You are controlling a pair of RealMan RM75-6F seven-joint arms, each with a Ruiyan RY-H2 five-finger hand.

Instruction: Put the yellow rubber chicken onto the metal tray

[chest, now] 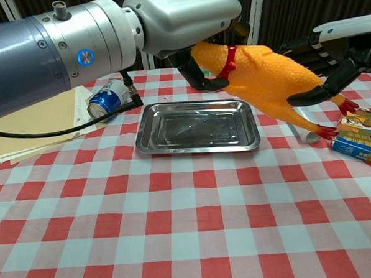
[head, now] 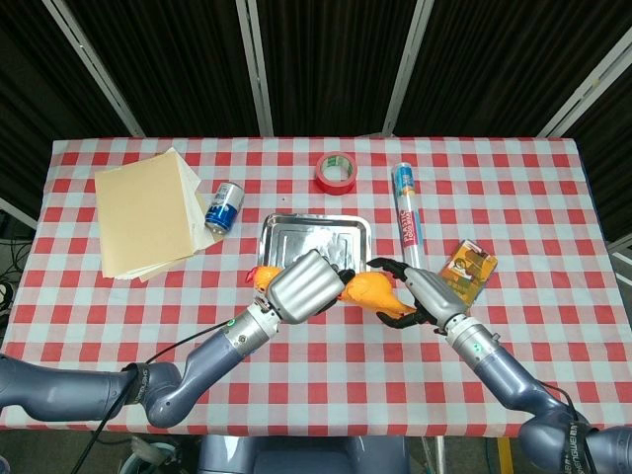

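Observation:
The yellow rubber chicken (head: 369, 289) (chest: 266, 72), with a red collar and red feet, hangs in the air between both hands. It is just in front of the metal tray (head: 269, 243) (chest: 198, 149) and slightly to its right. My left hand (head: 304, 285) (chest: 179, 18) grips the chicken at the neck, dark fingers curled around it below the head. My right hand (head: 417, 292) (chest: 330, 53) holds its rear end near the legs. The tray lies flat on the checked cloth with nothing in it.
A blue can (head: 224, 207) (chest: 106, 99) lies left of the tray beside a stack of tan paper (head: 148, 212). A red tape roll (head: 335, 173) sits behind the tray. A clear tube (head: 407, 212) and a snack box (head: 471, 269) (chest: 360, 143) lie to the right.

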